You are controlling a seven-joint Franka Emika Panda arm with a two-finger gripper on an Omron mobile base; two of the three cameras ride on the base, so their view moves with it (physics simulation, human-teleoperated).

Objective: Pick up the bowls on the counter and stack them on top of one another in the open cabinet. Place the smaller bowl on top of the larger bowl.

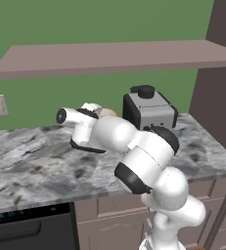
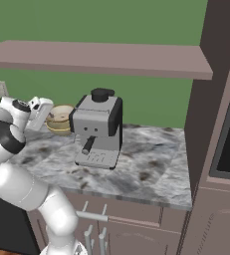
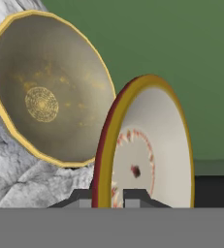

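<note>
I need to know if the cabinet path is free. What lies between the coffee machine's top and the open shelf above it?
Nothing: in the right base view only bare green wall shows between the coffee machine and the shelf board.

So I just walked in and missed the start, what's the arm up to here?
The white arm's gripper has its jaws shut on the rim of the shallow cream bowl with the orange-brown rim. The deep yellow-tan bowl sits beside it on the grey marbled counter. The mauve-brown shelf above holds no bowl yet.
</note>
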